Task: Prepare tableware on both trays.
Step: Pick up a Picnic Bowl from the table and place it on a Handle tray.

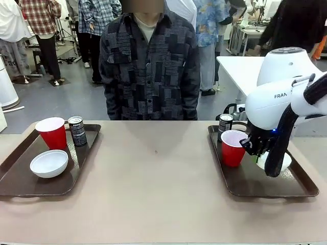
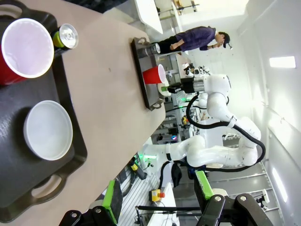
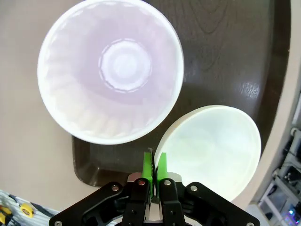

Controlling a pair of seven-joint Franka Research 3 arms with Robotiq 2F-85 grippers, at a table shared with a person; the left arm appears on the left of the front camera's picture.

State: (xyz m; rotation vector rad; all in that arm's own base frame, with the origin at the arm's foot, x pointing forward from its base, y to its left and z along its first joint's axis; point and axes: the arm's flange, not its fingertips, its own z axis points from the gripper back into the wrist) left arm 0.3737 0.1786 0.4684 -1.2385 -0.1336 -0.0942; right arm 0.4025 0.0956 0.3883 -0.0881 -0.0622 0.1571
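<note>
Right claw [image 3: 154, 165], clenched on the rim of the small round white bowl [image 3: 211, 150] over the right dark brown rectangular plastic tray [image 1: 265, 186], should lower it flat, clear of the red plastic cup [image 1: 233, 148] just beside, before releasing.

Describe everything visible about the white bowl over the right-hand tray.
The white bowl is small, round and smooth, apparently plastic, with a plain, empty inside. It hangs somewhat tilted over the right-hand tray, close beside the red cup; whether they touch is unclear. The right pincer is shut on the bowl's rim, its green pads pinching the edge. In the front view the right arm hides the middle of the bowl, leaving white parts showing on both sides.
</note>
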